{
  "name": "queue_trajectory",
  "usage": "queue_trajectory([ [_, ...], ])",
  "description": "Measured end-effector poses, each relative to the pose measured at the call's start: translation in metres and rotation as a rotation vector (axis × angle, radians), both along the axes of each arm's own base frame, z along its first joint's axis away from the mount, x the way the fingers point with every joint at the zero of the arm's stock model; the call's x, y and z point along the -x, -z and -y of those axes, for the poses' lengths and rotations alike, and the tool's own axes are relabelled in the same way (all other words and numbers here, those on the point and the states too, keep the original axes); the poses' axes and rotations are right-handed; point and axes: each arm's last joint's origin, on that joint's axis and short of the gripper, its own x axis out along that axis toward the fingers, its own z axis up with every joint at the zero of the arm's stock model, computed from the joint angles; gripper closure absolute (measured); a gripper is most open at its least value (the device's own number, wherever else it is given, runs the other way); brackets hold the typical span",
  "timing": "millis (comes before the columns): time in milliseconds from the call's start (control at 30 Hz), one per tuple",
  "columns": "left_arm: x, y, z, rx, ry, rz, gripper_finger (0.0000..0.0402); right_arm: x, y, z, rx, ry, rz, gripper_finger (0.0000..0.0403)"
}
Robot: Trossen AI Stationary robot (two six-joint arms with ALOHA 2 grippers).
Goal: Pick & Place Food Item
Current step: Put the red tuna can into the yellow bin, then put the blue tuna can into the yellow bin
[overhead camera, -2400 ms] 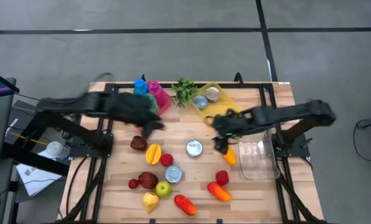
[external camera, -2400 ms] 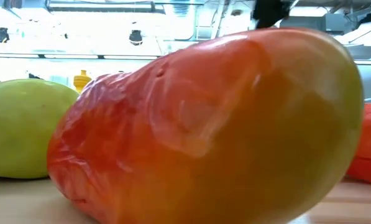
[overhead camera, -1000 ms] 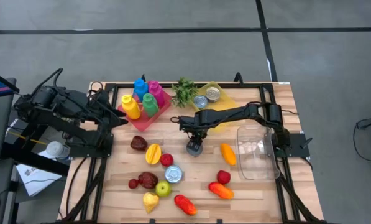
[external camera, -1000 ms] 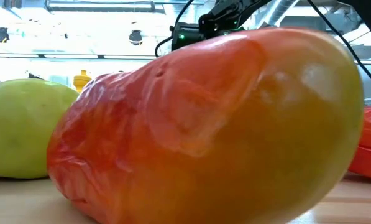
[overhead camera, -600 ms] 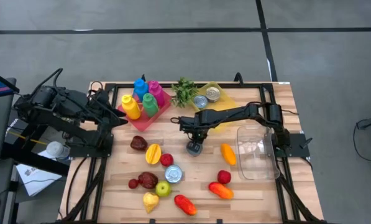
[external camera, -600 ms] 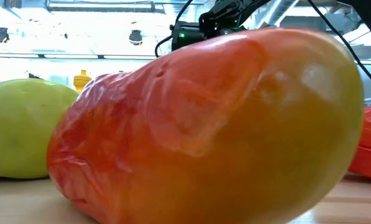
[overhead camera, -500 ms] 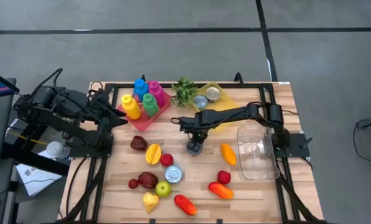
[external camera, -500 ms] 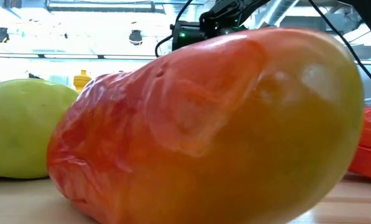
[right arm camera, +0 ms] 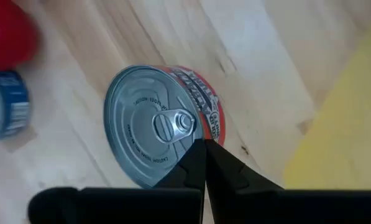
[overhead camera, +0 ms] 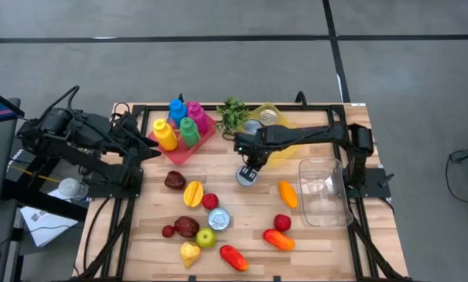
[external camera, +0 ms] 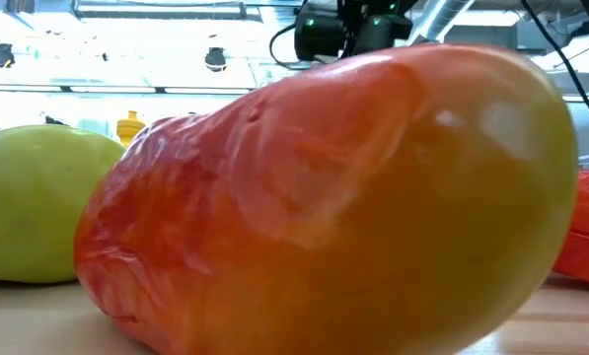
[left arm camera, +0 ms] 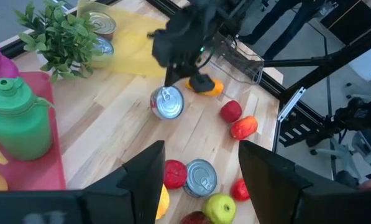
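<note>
A small tin can with a silver pull-tab lid and a red label hangs under my right gripper, which is shut on it. In the high view the can is above the table's middle, near the yellow plate. My left gripper stands open with nothing between its fingers, pulled back at the table's left edge. My right gripper pinches the can at the rim of its lid, next to the pull tab. One finger lies over the lid and the other over the labelled side wall. The fingers come from above, pointing steeply down. The can hangs tilted below them, apparently clear of the table.
A clear tub stands at the right. The yellow plate holds two cans, beside a green plant. A red tray with bottles stands at the far left. Fruit and another can lie near the front; a big orange-red fruit fills the low view.
My right gripper has come down, shut on the can and taken it a little toward the table's far edge. The can stood on the table's middle before and now hangs tilted, lifted off the wood.
</note>
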Motion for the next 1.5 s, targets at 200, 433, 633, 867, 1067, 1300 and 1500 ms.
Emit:
queue_trajectory([
  [200, 0.0, 0.0, 0.0, -0.022, 0.013, -0.006, 0.0207, 0.012, -0.024, 0.023, 0.008, 0.066, 0.066, 0.0403],
  [433, 0.0, 0.0, 0.0, -0.023, 0.014, -0.006, 0.0207, 0.039, -0.051, 0.06, 0.051, 0.16, 0.1, 0.0403],
  [633, 0.0, 0.0, 0.0, -0.023, 0.014, -0.006, 0.0207, 0.066, -0.062, 0.105, 0.086, 0.251, 0.094, 0.0403],
  [867, 0.0, 0.0, 0.0, -0.023, 0.014, -0.006, 0.0207, 0.095, -0.057, 0.149, 0.082, 0.326, 0.035, 0.0403],
  [1067, 0.0, 0.0, 0.0, -0.023, 0.014, -0.005, 0.0207, 0.109, -0.033, 0.157, 0.032, 0.344, -0.013, 0.0403],
  [1300, 0.0, 0.0, -0.001, -0.035, -0.004, -0.003, 0.0207, 0.112, 0.0, 0.155, -0.008, 0.339, 0.015, 0.0403],
  [1500, 0.0, 0.0, -0.002, -0.066, -0.052, 0.004, 0.0207, 0.114, 0.004, 0.159, 0.031, 0.368, 0.017, 0.0403],
])
